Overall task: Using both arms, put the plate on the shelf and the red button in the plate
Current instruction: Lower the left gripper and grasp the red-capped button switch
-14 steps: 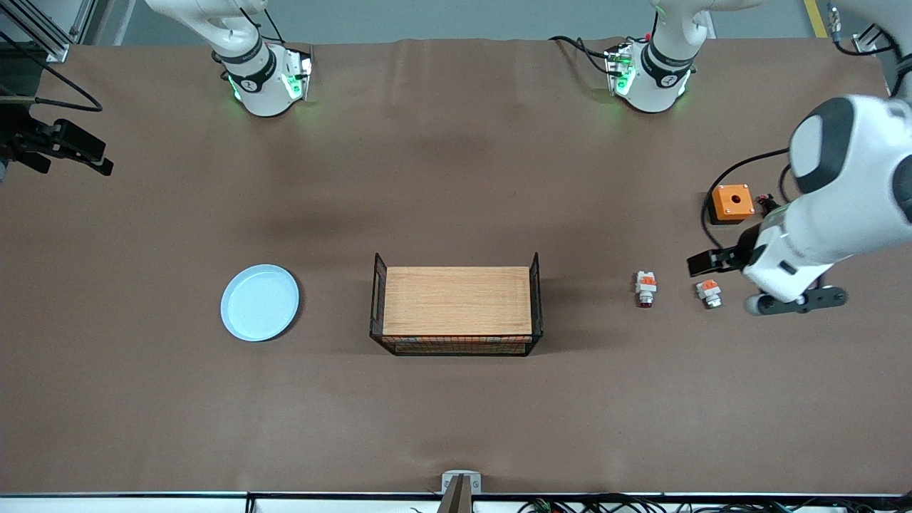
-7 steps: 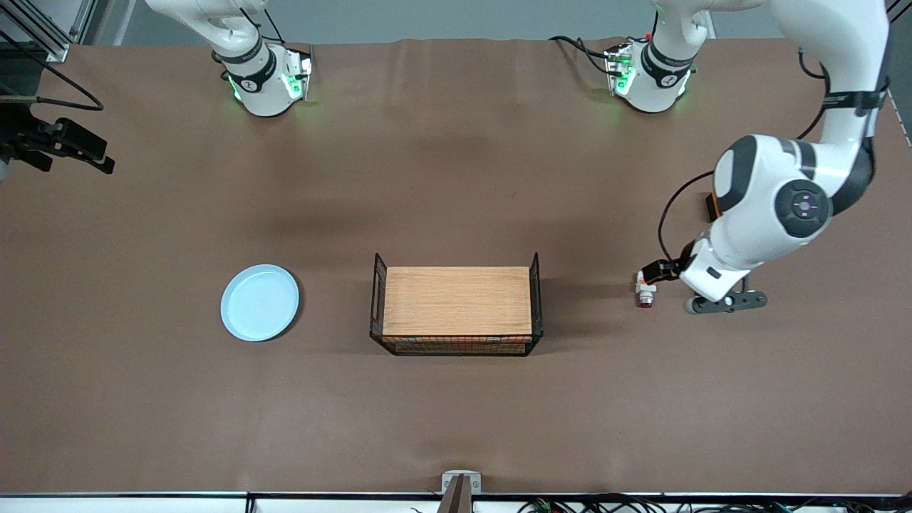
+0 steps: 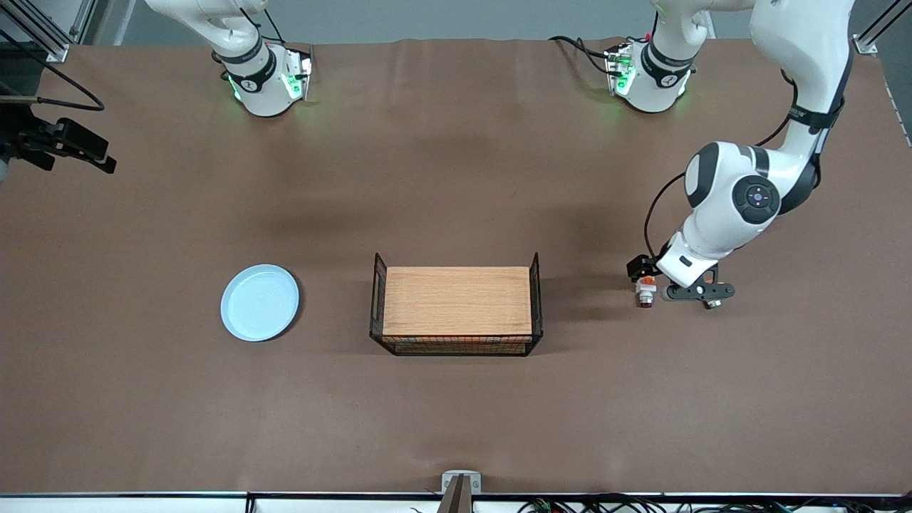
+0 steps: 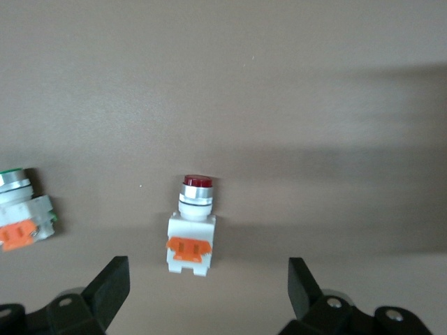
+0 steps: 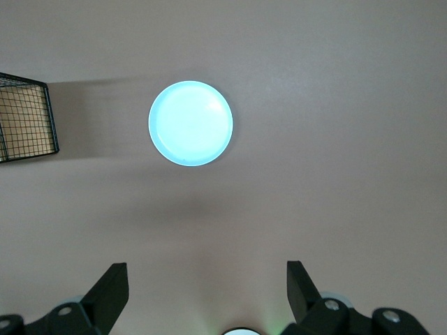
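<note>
Here, round glossy plate [image 3: 259,302], boxy red button [image 4: 192,227]

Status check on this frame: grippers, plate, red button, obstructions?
Left gripper open, low over red button, not gripping. Right gripper open, high above plate. Plate untouched beside wire basket. Second button part lies beside the red one.

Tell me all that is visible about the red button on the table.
The red button is a tiny part: white plastic-looking body, orange block, silvery ring and dark red cap. It lies on its side on the brown table, toward the left arm's end, beside a similar part. Nothing grips it; the left tool hangs open above it.
</note>
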Tool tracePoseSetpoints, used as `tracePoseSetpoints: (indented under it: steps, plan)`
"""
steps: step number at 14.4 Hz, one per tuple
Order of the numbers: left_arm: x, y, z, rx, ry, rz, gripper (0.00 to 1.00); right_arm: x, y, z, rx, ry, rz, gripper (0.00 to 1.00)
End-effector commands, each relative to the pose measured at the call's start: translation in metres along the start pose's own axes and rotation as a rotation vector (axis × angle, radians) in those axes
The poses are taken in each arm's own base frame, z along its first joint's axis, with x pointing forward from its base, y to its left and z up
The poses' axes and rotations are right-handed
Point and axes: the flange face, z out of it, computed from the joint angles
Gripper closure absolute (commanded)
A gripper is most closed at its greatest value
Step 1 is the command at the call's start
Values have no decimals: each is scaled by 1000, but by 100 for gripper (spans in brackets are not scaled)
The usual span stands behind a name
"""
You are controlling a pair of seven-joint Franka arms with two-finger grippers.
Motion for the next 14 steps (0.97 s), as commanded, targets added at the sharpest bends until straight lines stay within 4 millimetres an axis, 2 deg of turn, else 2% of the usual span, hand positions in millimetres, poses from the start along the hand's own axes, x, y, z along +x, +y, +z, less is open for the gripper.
tracePoseSetpoints:
  steps: [1, 3, 7, 10, 13, 14]
  plan:
    - [0, -7, 36, 13, 14, 43, 0, -8, -5, -3, 13, 10, 8, 0]
    - [-1, -9, 53, 8, 8, 40, 0, -7, -6, -3, 13, 13, -3, 0]
    - [5, -10, 75, -6, 16, 26, 0, -6, -5, -3, 15, 23, -20, 0]
    - [7, -11, 80, -7, 12, 23, 1, -6, -5, -2, 17, 19, -19, 0]
    - [5, -11, 82, -5, 7, 24, 29, -6, -5, -2, 18, 14, -20, 0]
    - [5, -11, 81, -5, 8, 27, 34, -6, -5, -2, 16, 14, -20, 0]
